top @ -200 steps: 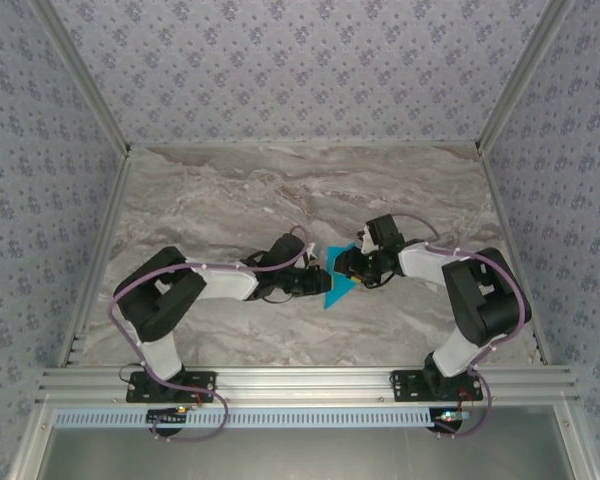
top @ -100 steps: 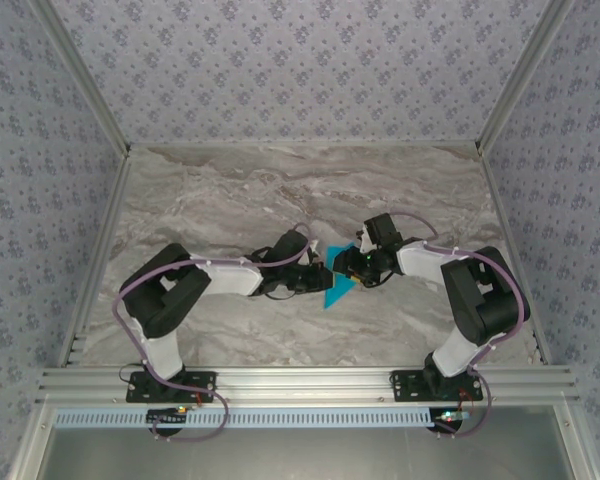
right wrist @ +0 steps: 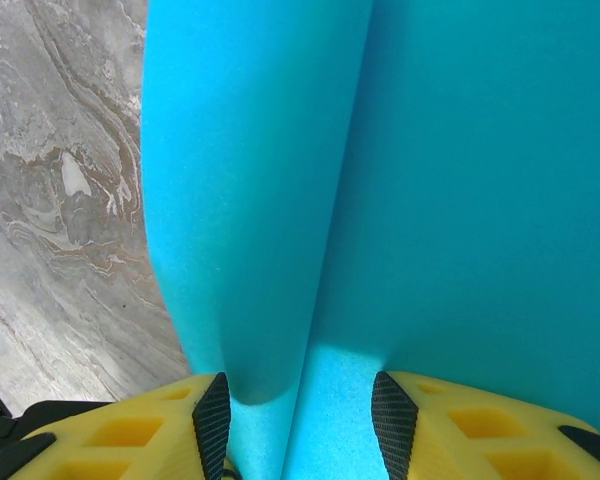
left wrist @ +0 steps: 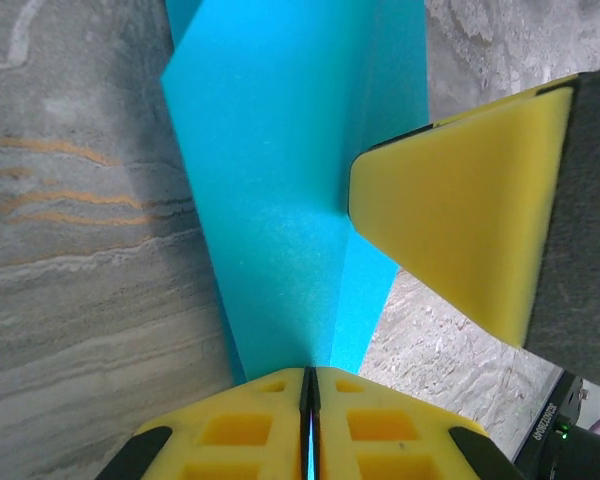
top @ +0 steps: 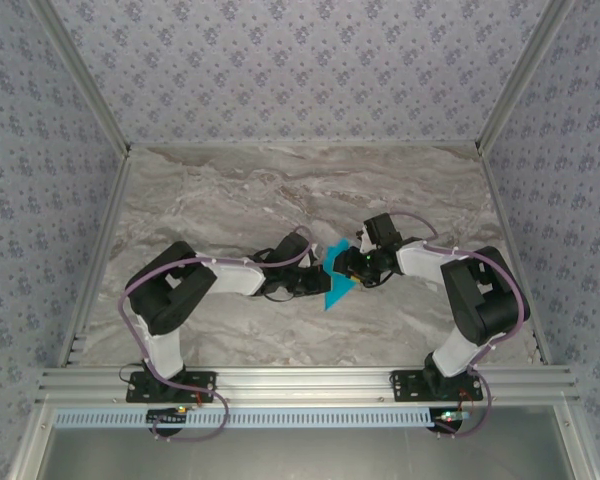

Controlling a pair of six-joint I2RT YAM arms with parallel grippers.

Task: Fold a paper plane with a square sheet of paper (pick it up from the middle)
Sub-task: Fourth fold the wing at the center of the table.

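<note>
The square sheet of paper (top: 337,285) is bright cyan, creased and partly raised off the marble table between the two arms. In the left wrist view the paper (left wrist: 280,200) runs down into my left gripper (left wrist: 310,380), whose yellow fingers are shut on its lower edge. A yellow finger (left wrist: 460,210) of the right gripper presses against the paper's crease. My left gripper (top: 323,277) and right gripper (top: 347,265) meet at the sheet. In the right wrist view the paper (right wrist: 430,180) bulges in a soft fold between the spread fingers of my right gripper (right wrist: 300,400), which stands open around it.
The grey marbled table (top: 230,190) is walled by patterned panels, with an aluminium rail (top: 300,382) along the near edge by the arm bases. Bare tabletop lies behind and to both sides of the grippers.
My left gripper has moved down slightly at the paper and closed onto its edge. The sheet's upper corner has risen slightly. The right arm has barely moved.
</note>
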